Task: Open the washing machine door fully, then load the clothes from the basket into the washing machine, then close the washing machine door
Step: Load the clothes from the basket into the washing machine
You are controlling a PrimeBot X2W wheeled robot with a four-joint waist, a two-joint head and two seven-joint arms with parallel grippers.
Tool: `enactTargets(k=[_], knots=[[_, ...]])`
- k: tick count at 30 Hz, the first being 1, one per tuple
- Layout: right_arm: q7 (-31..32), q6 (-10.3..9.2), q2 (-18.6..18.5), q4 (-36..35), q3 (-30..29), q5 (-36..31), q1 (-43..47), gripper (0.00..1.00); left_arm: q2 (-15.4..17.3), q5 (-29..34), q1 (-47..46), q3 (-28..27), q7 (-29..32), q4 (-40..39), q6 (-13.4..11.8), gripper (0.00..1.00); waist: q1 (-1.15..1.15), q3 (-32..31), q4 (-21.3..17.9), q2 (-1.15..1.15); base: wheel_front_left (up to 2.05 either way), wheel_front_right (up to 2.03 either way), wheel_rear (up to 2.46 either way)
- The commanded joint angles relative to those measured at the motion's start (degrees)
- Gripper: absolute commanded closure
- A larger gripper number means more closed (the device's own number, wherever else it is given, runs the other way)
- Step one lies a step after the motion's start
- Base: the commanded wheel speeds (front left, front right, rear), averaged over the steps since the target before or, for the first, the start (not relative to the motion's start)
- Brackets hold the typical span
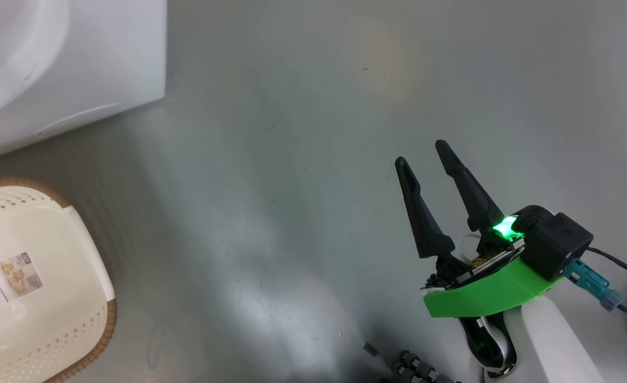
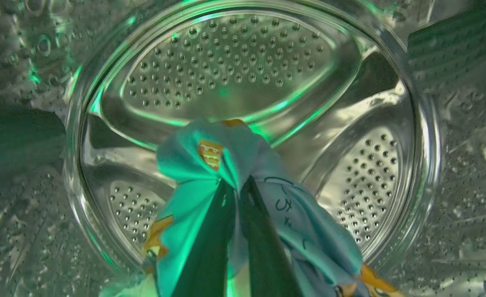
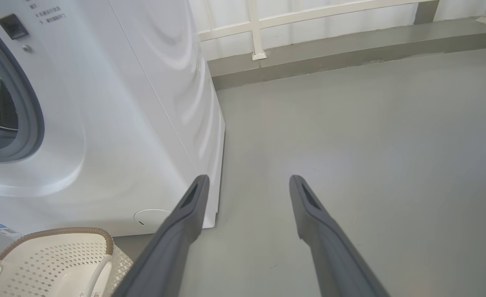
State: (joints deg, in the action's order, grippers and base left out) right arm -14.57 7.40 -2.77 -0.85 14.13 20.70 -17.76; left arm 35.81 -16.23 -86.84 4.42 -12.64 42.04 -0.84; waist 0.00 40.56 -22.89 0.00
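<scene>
Inside the steel perforated drum [image 2: 234, 62] of the washing machine, my left gripper [image 2: 239, 181] is shut on a light blue piece of the clothes [image 2: 189, 165] printed with orange figures; the cloth bunches over the fingertips and hangs down both sides. My right gripper [image 1: 421, 152] hovers open over the floor, nothing between its fingers [image 3: 185, 214]. The white washing machine [image 3: 123, 103] stands to its left, grey gasket [image 3: 34, 123] at the opening. The cream basket [image 1: 52, 330] with brown rim sits on the floor before the machine [image 1: 106, 53], its labelled bottom bare. The washing machine door is out of view.
Grey floor [image 1: 292, 186] stretches between the basket and my right gripper. A low ledge with a white railing [image 3: 255, 29] runs behind the machine. A cable with a teal connector [image 1: 593, 282] trails from my right wrist. The basket [image 3: 61, 255] lies left of the right fingers.
</scene>
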Motion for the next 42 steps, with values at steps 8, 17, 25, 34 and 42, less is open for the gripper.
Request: enactTargets(k=[8, 17, 25, 34, 42], knots=[[-0.42, 0.09, -0.1, -1.37, 1.22, 0.33, -0.44, 0.0, 1.49, -2.03, 0.58, 0.43, 5.66, 6.95, 1.76, 1.0, 0.0, 0.69, 0.35, 0.0, 0.0, 0.0, 0.0], [-0.42, 0.09, -0.1, -0.86, 1.34, -0.01, -1.12, 0.0, 0.34, -3.87, 2.16, 1.32, 10.89, 11.77, 3.37, 0.92, 0.0, 0.63, 1.27, 0.0, 0.0, 0.0, 0.0], [-0.42, 0.09, -0.1, -0.2, 0.62, -0.76, -1.25, 0.0, -1.44, -5.35, 6.07, 1.3, 8.78, 12.92, 3.58, 0.0, 0.0, -1.87, 2.59, 0.0, 0.0, 0.0, 0.0], [-0.42, 0.09, -0.1, 0.33, -1.33, -2.48, 0.27, 0.0, -3.94, -7.57, 15.46, 0.46, 3.12, 12.5, 3.48, 0.0, 0.0, -6.46, 4.98, 0.0, 0.0, 0.0, 0.0], [-0.42, 0.09, -0.1, 0.76, -3.24, -3.95, 1.99, 0.0, -5.59, -7.94, 25.03, -0.05, -1.1, 7.35, 1.79, 0.0, 0.0, -10.16, 7.52, 0.0, 0.0, 0.0, 0.0]])
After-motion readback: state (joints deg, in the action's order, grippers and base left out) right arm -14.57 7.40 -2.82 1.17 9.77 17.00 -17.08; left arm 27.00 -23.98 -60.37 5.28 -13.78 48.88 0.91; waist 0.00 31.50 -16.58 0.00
